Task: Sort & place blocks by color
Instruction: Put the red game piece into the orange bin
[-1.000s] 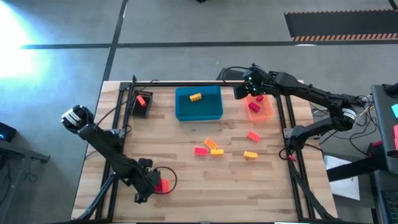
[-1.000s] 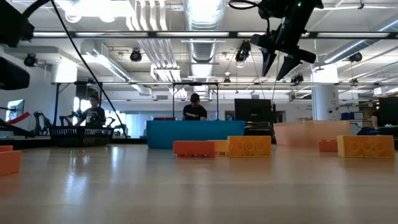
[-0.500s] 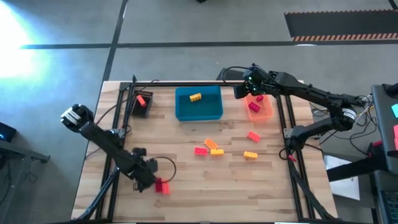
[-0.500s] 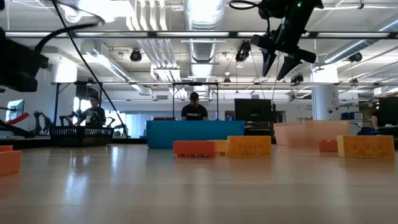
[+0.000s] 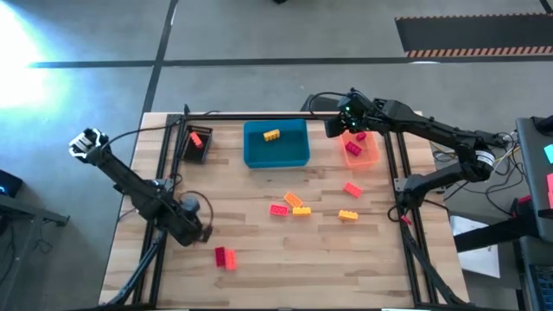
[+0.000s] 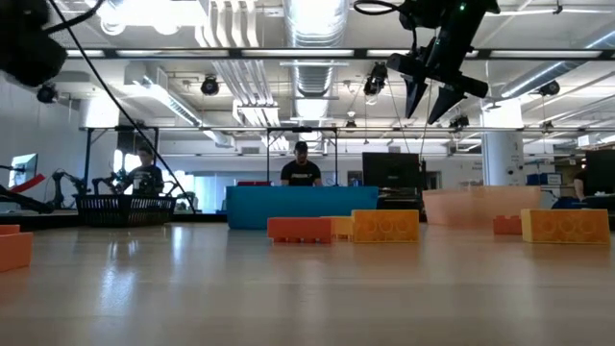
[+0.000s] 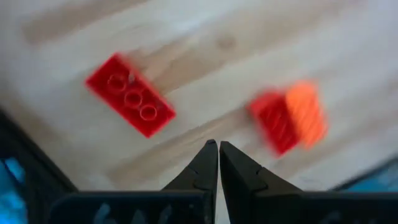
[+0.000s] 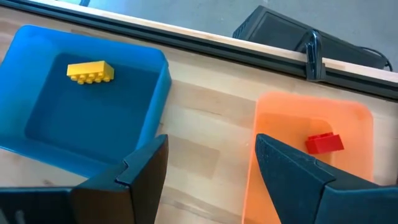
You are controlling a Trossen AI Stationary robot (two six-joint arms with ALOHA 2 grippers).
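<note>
My left gripper point(image 5: 199, 231) point(image 7: 218, 148) hangs shut over the table's near left part and holds nothing. A red block point(image 5: 225, 257) point(image 7: 130, 102) lies flat on the wood just beyond its tips, apart from them. Several loose blocks lie mid-table: red point(image 5: 278, 209), orange point(image 5: 295, 200), yellow point(image 5: 347, 215), pink-red point(image 5: 352, 189). My right gripper point(image 5: 350, 130) point(image 8: 214, 174) point(image 6: 430, 99) hovers open above the orange tray point(image 8: 311, 118), nothing between its fingers.
A blue tray point(image 5: 276, 154) holding a yellow block point(image 8: 90, 71) stands at the far middle. The orange tray point(image 5: 367, 157) to its right holds red-pink blocks point(image 5: 352, 149). A black tray point(image 5: 192, 151) with a red block point(image 5: 196, 138) sits far left. A black frame rail point(image 5: 259, 115) borders the table.
My left gripper has risen and pulled away from the red block toward the table's far left, its wrist rolling as it went; it stays shut. The red block lies on the table where the gripper was. My right arm has kept still.
</note>
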